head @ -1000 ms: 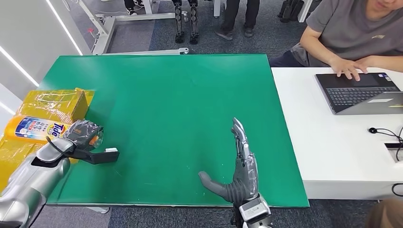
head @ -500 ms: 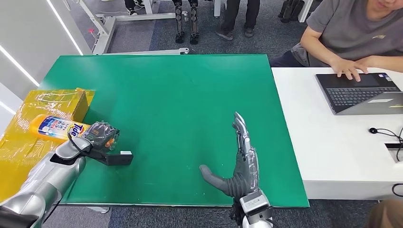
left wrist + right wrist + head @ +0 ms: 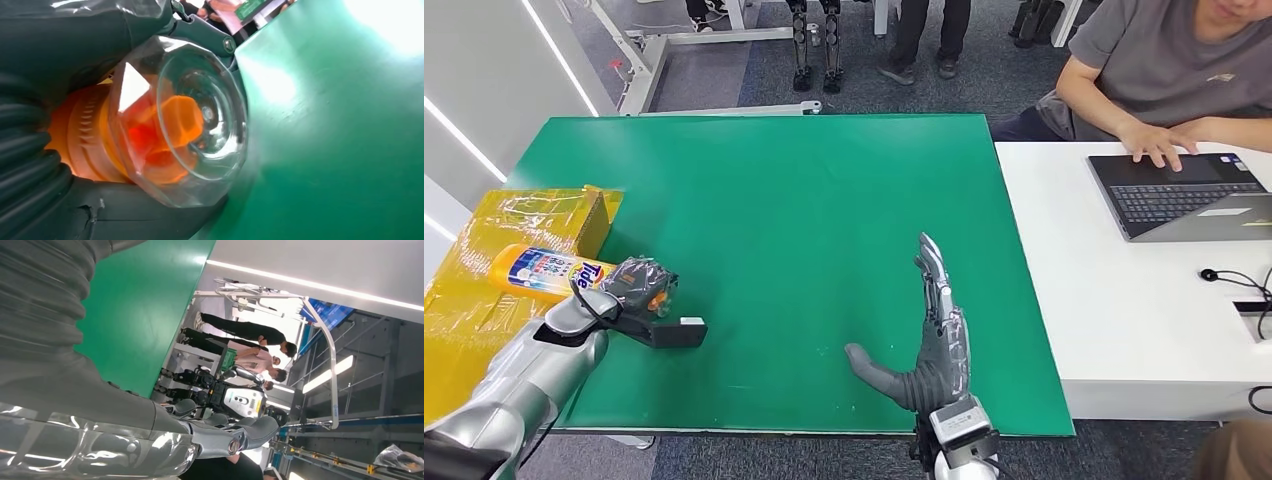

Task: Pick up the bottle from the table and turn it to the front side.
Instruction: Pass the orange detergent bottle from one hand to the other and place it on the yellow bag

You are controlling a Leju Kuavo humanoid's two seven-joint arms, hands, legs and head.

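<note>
An orange Tide bottle [image 3: 549, 272] with a blue and white label lies on its side at the green table's [image 3: 804, 200] left edge, its body over the yellow box. My left hand [image 3: 636, 290] grips it at the cap end. In the left wrist view the clear cap [image 3: 192, 120] over an orange spout sits between the grey fingers [image 3: 125, 220]. My right hand [image 3: 929, 345] stands open on edge near the front of the table, thumb out to the left, fingers straight and holding nothing; its fingers [image 3: 235, 437] also appear in the right wrist view.
A yellow taped box [image 3: 514, 235] sits at the table's left edge. A white table [image 3: 1124, 300] on the right carries a laptop [image 3: 1179, 195], with a seated person [image 3: 1164, 70] typing. Other people's legs [image 3: 924, 35] stand beyond the far edge.
Over the last second my left hand carried the bottle to the right, toward the table's middle, tilting it slightly. The right hand barely moved.
</note>
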